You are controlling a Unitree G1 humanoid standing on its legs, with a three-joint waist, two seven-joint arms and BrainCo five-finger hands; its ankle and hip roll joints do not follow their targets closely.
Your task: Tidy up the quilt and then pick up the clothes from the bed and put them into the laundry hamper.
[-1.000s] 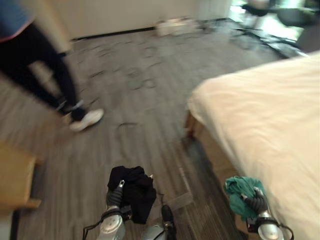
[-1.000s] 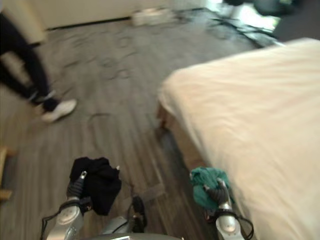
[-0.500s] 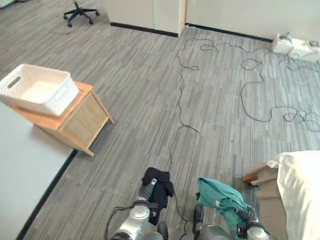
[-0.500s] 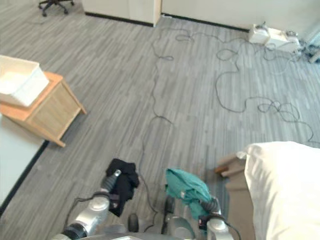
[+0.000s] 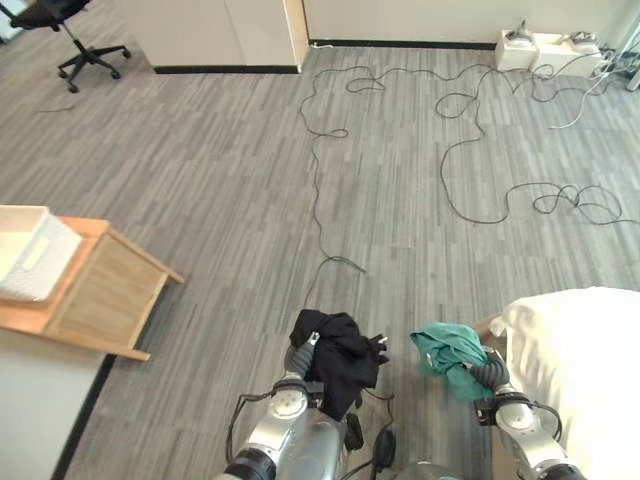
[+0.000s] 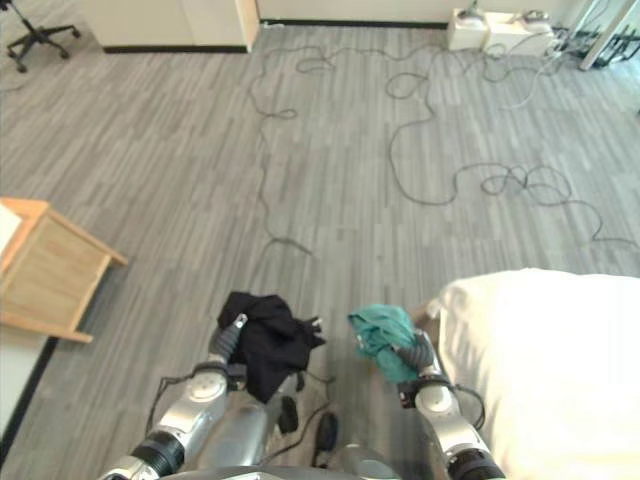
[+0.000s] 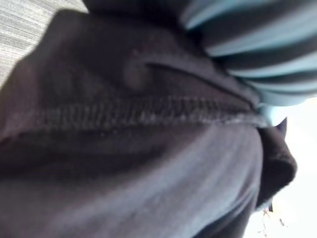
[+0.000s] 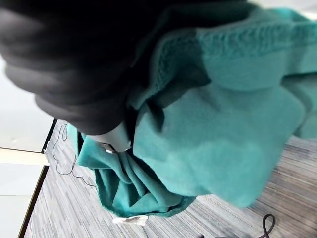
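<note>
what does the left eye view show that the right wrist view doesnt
Left eye view alone: the crumpled black garment in the left hand, the white slatted plastic basket on the low wooden cabinet, the black swivel office chair and the white-quilted bed. Both: the teal fleece garment, with a small white label on its hem, gripped by the right hand, over grey plank flooring.

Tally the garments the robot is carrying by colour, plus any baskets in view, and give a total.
Black garment, bunched in the left hand: 1
Teal garment, bunched in the right hand: 1
White basket on the wooden cabinet: 1
Total: 3
</note>
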